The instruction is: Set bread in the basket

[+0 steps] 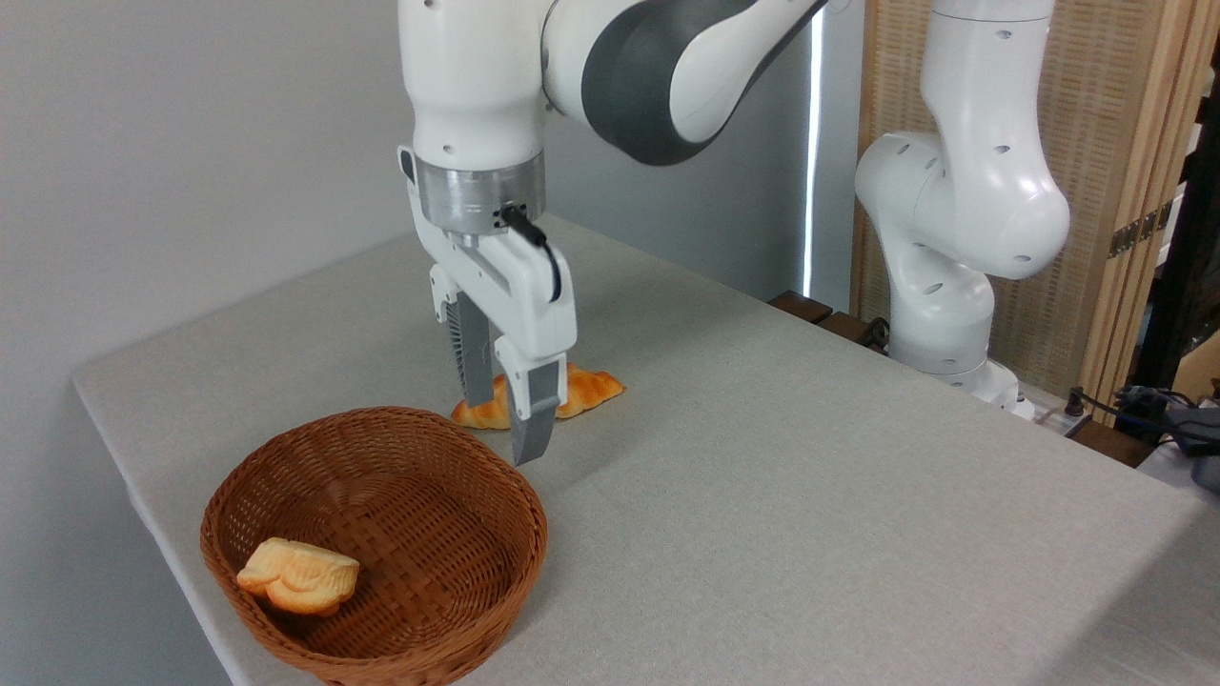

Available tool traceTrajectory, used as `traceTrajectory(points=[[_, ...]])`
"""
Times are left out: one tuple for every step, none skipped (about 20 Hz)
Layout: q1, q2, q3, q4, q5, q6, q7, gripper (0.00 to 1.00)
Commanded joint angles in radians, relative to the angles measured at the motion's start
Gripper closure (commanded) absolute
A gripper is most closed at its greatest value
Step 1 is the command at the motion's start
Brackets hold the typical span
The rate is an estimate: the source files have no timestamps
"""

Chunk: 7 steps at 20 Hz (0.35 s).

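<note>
No legible text, label, brand, number or sign appears on the arm (610, 76), the basket (376, 548), the table (810, 476) or the background.

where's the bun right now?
The bun lies inside the wicker basket at lower left, against its near-left wall, below-left of the empty claw.

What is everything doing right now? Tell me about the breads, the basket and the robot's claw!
bread: lying inside the basket, against its left wall, pale side showing.
basket: upright on the table, holding one bread.
braided loaf: lying flat on the table behind the gripper, partly hidden by it.
gripper: open, holding nothing, fingers pointing down above the basket's far rim.
table: covered with grey cloth.
</note>
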State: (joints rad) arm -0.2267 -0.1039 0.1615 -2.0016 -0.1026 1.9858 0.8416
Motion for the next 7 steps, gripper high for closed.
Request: traceTrajectory(points=[[-0.019, -0.016, -0.02, -0.002, 0.143, -0.021, -0.198, 0.0], [-0.019, -0.014, -0.036, -0.003, 0.182, -0.025, -0.231, 0.0], [-0.019, -0.013, -0.036, -0.002, 0.185, -0.034, -0.242, 0.0], [-0.017, -0.011, -0.036, 0.0, 0.185, -0.031, -0.239, 0.0], [-0.017, -0.011, -0.034, 0.001, 0.182, -0.028, -0.239, 0.0], [-0.016, -0.01, -0.033, 0.003, 0.182, -0.025, -0.237, 0.0], [-0.016, -0.007, -0.033, 0.004, 0.182, -0.022, -0.237, 0.0]])
